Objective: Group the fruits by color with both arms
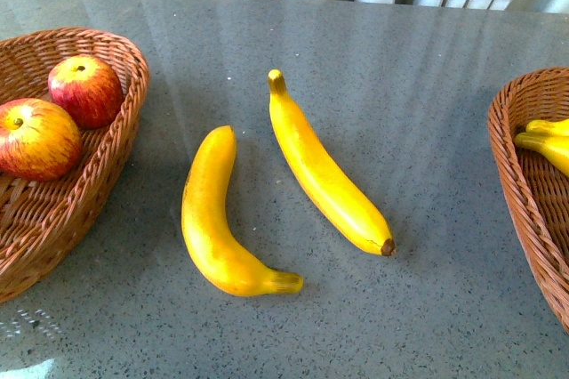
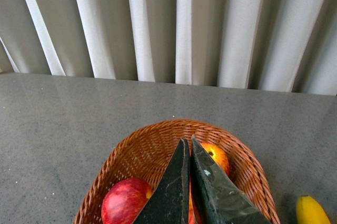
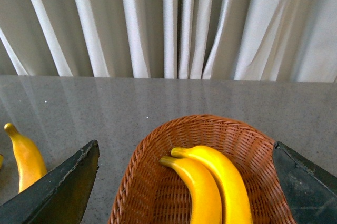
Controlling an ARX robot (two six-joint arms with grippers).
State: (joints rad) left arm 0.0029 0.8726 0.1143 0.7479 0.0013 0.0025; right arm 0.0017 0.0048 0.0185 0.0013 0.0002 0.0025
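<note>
Straighter banana (image 1: 324, 170) and curved banana (image 1: 218, 219) lie mid-table. Right gripper (image 3: 184, 148), gaping empty over the 3 o'clock wicker basket (image 1: 520, 192), should grasp the straighter one mid-length; left gripper (image 2: 189, 141) is pinched together, empty.

Bright, even daylight; pale glare streaks the grey table (image 1: 400, 59), soft shadows beneath fruit, all views sharp.

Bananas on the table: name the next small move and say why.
Probably swing the right gripper toward the straighter banana and lower over it. Its jaws are open and empty above the right basket, which already holds two bananas; that banana lies nearer this basket than the curved banana.
</note>
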